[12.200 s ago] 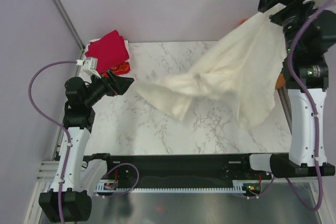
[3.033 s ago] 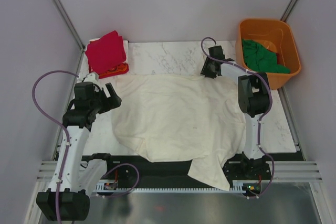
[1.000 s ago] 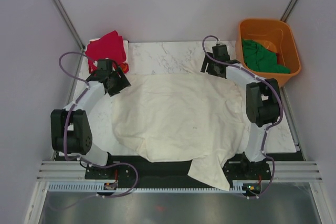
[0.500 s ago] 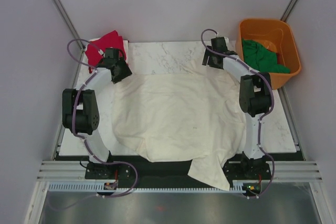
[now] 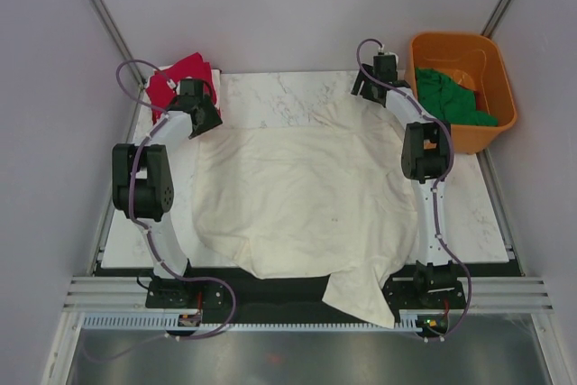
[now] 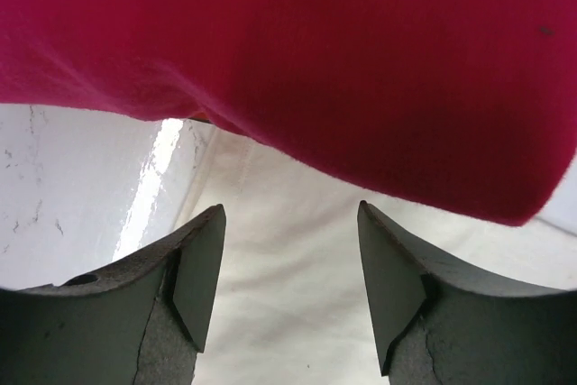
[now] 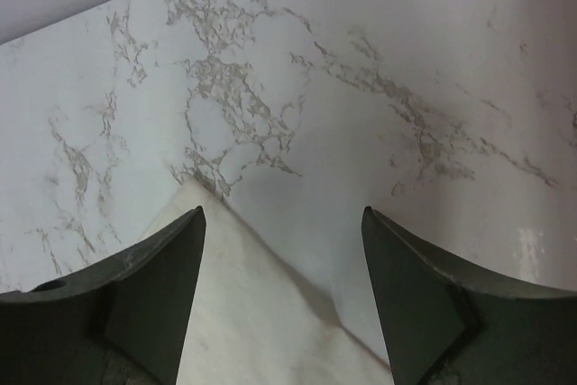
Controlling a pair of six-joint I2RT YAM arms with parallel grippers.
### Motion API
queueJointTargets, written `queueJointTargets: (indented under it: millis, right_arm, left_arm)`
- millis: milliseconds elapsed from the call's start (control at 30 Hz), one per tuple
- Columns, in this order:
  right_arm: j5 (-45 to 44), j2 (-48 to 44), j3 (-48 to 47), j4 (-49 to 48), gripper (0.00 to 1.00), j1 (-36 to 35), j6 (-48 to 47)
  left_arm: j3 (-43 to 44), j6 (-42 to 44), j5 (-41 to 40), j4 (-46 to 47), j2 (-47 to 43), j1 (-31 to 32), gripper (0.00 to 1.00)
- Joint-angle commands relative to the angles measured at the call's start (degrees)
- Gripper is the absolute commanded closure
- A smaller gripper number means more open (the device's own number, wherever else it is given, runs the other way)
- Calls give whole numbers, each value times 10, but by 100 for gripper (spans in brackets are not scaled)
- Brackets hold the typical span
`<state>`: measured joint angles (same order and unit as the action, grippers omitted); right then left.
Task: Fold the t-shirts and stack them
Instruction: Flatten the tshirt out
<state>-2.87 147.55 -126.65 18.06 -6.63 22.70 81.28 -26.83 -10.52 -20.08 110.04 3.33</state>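
The large cream-white shirt lies spread over most of the marble table, its near part spilling past the table's front edge, which reads as laying it flat so that a fold can begin. Both arms reach to its far edge, one at each corner, probably because lifting or tugging that edge evenly takes two holds at once. The left gripper stands wide open with nothing pinched. Cream cloth fills the gap under and between its fingers, and the hem of the crimson red shirt hangs just ahead of the tips, close enough that a careless closing could catch red cloth too. The right gripper is likewise spread wide and empty. A pointed corner of the cream shirt lies under its left finger and runs back beneath the gap, while only bare marble shows ahead of the tips and under the right finger, so those jaws seem set to come down over that corner. The crimson shirt sits at the far left corner as a start to the stack, and the dark green shirt waits in the orange tub, well off to the right gripper's side. The orange-red shirt I cannot make out with certainty
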Motion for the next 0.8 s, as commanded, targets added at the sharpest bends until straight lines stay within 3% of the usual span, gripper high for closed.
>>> queueJointTargets:
  millis: [0, 267, 500, 533, 567, 700, 767]
  right_arm:
    - [27, 23, -27, 16, 22, -6, 6]
    - [123, 38, -23, 8, 35, -17, 43]
    - [115, 53, -18, 7, 53, -26, 49]
    - [114, 53, -18, 7, 60, -26, 46]
    - [114, 52, -19, 7, 64, -25, 45]
    - [111, 55, -21, 6, 81, -24, 38]
    - [109, 54, -20, 6, 97, -24, 34]
  left_arm:
    - [15, 15, -25, 11, 2, -2, 32]
    - [-19, 9, -37, 11, 7, -4, 33]
    - [-24, 9, -37, 11, 29, -9, 33]
    - [-16, 9, -37, 11, 32, -10, 33]
    - [-9, 0, -9, 16, 39, -14, 24]
    - [20, 13, 20, 15, 63, -22, 21]
    - [28, 14, 35, 15, 71, -27, 21]
